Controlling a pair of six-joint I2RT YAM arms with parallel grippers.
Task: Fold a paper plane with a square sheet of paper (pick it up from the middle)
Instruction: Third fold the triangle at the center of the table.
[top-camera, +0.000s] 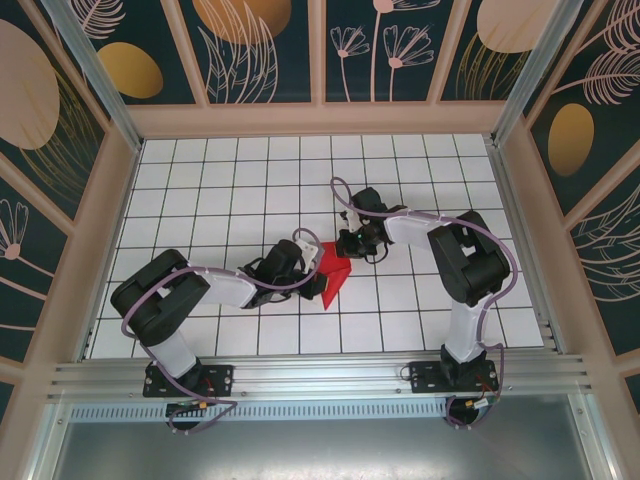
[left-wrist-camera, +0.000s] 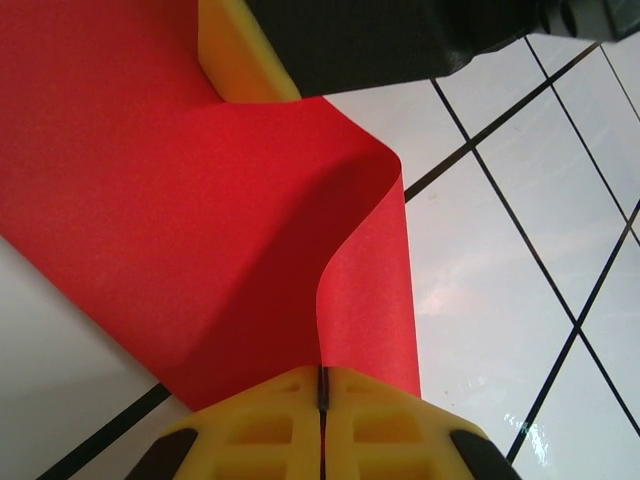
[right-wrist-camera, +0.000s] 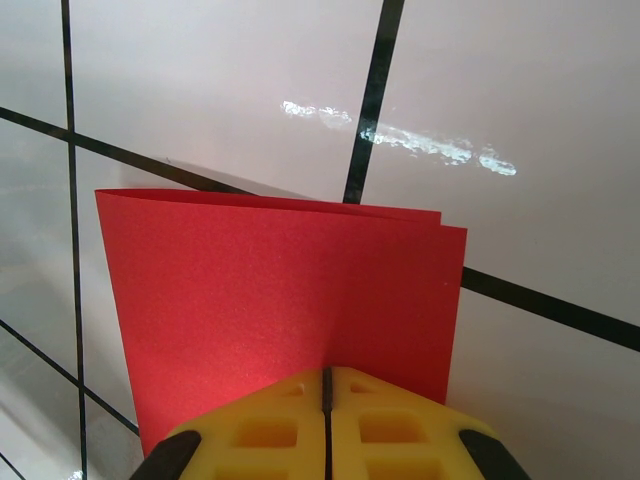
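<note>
1. We see the square sheet of paper (top-camera: 333, 272) near the middle of the table (top-camera: 200, 180), doubled over, its two edges almost matched.
2. Our left gripper (left-wrist-camera: 322, 378), at the sheet's 9 o'clock, is pressed together on a curling red edge. Our right gripper (right-wrist-camera: 326, 378), at its 1 o'clock, pinches both layers.
3. For a clean crease, we judge it best to square the edges first and lay the paper flat. We would then press along the fold without tugging sideways, lest it tear.

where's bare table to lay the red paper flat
Free: far rows of the table along the back wall, and the near row's middle. Crowded: the centre, where left end effector and right end effector pinch the red paper.
</note>
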